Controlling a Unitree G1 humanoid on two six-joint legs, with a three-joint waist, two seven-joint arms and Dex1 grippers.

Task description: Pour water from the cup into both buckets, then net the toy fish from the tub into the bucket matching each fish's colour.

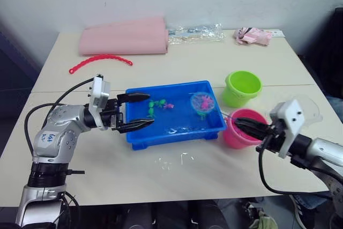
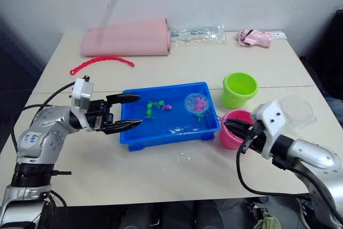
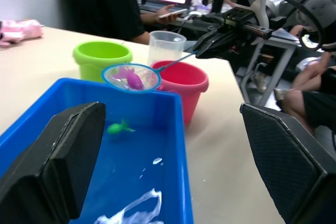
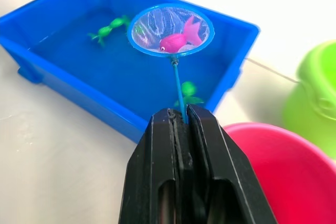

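The blue tub (image 1: pixel 171 137) sits mid-table with water in it. My right gripper (image 1: pixel 237 122) is shut on the net's thin handle, over the pink bucket (image 1: pixel 235 137). The net (image 4: pixel 170 30) hangs above the tub's right end with a pink fish (image 4: pixel 176 39) lying in its mesh. Green fish (image 1: pixel 155 104) and a small pink one (image 1: pixel 169 106) float in the tub. At the tub's left end my left gripper (image 1: pixel 151 109) is open and holds nothing. The green bucket (image 1: pixel 242 88) stands behind the pink one. The clear cup (image 2: pixel 296 110) stands to the right, behind my right wrist.
Water drops (image 1: pixel 171 162) lie on the table in front of the tub. At the back are a pink roll (image 1: pixel 123 37), a red beaded strip (image 1: pixel 99 60), a clear plastic bag (image 1: pixel 195 31) and a pink cloth (image 1: pixel 252 36). A person (image 3: pixel 113 3) sits beyond the table's right side.
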